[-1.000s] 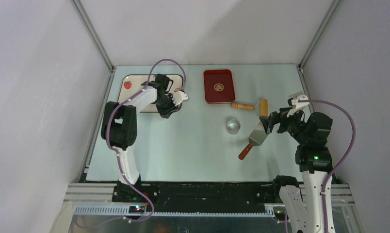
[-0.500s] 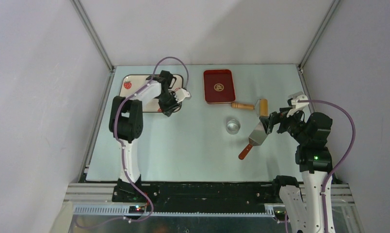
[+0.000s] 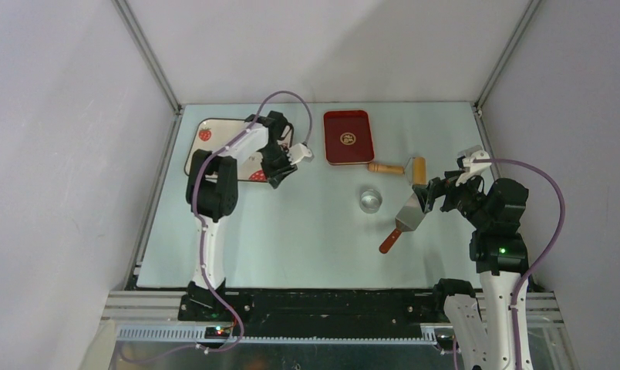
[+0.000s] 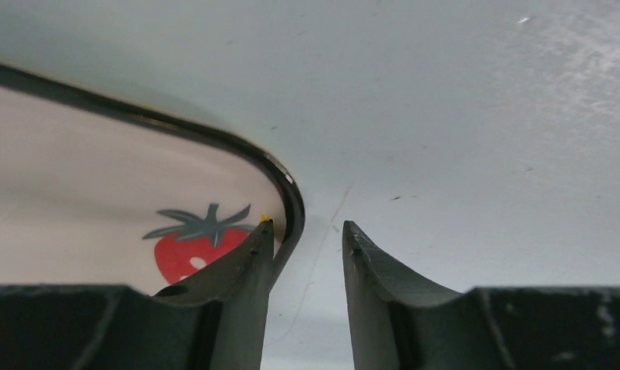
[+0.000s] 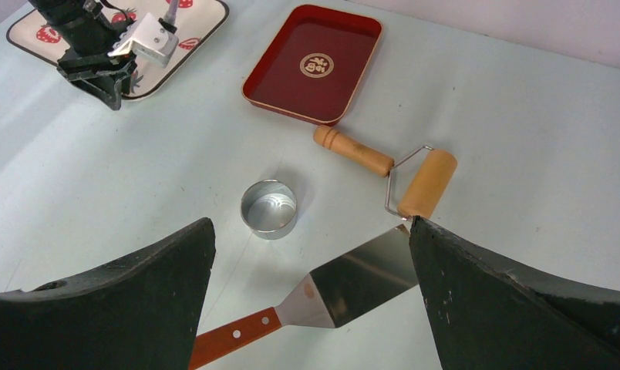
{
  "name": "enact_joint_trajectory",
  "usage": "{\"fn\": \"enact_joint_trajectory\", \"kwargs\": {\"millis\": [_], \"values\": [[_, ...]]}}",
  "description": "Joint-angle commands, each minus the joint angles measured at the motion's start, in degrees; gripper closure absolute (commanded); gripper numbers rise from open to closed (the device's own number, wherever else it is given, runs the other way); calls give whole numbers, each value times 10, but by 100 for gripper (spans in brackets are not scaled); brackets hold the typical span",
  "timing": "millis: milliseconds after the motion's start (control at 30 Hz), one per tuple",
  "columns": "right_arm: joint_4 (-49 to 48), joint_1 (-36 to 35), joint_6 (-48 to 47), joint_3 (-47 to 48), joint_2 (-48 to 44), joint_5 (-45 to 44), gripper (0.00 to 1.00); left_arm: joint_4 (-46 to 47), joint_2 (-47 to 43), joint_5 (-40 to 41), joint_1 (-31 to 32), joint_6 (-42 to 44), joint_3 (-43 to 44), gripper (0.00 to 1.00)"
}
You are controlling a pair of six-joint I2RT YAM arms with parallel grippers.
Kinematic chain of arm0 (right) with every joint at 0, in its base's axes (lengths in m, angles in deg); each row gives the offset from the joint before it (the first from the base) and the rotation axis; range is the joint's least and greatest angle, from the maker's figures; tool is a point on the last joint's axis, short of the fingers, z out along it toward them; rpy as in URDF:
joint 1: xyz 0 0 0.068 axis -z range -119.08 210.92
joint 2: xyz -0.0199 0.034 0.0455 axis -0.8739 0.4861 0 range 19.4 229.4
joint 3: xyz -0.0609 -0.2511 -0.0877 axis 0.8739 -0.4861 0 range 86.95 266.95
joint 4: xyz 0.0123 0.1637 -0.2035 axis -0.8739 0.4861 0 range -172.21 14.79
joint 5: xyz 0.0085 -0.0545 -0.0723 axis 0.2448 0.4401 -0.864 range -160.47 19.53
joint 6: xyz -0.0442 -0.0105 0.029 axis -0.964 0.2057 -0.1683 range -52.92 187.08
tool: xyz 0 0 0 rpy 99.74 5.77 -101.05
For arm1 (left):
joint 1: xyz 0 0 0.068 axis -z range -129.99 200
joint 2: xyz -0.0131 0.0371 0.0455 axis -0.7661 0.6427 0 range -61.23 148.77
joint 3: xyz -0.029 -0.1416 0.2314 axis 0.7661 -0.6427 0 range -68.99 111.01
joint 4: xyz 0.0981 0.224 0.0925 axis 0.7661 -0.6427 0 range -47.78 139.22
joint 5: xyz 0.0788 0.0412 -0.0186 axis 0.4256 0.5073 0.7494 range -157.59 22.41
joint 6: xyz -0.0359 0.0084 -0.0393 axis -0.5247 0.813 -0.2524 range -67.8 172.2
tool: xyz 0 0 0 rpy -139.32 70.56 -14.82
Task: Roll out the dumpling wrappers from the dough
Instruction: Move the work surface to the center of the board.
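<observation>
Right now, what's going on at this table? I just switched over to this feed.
The left gripper sits low at the near right corner of the strawberry tray, jaws apart and straddling its rim without clamping it. The right gripper hovers wide open above the spatula, holding nothing. The roller, metal cup and red tray lie on the table, touched by neither arm. No dough or wrappers show in any view.

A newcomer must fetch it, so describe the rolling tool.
Start at the red tray at the back. Just off its near right corner lies the roller: pale wooden handle, wire frame, short wooden drum. The spatula beside it has a flat metal blade instead.
</observation>
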State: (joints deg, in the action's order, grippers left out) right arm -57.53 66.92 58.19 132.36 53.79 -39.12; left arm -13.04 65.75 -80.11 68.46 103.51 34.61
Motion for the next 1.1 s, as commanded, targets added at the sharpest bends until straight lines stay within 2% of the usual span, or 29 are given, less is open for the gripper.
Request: {"fn": "enact_joint_trajectory", "kwargs": {"millis": [0, 433, 600, 733, 867, 1000, 1067], "values": [[-20, 0, -8, -1, -2, 4, 0, -41, 1, -29, 20, 3, -6, 59], [-20, 0, -8, -1, -5, 4, 0, -42, -23, -84, 79, -80, -67, 61], [-21, -1, -8, -1, -6, 3, 0, -40, -45, -141, 125, -110, -96, 57], [-21, -1, -8, -1, -6, 3, 0, -41, -64, -203, 157, -134, -112, 52], [-21, -1, -9, -1, -7, 4, 0, -40, -76, -261, 181, -161, -125, 43], [-20, -1, -10, -1, -8, 4, 0, -6, -112, -275, 204, -187, -156, 29], [-20, -2, -10, -1, -8, 4, 0, 22, -140, -277, 214, -204, -171, 28]]}}
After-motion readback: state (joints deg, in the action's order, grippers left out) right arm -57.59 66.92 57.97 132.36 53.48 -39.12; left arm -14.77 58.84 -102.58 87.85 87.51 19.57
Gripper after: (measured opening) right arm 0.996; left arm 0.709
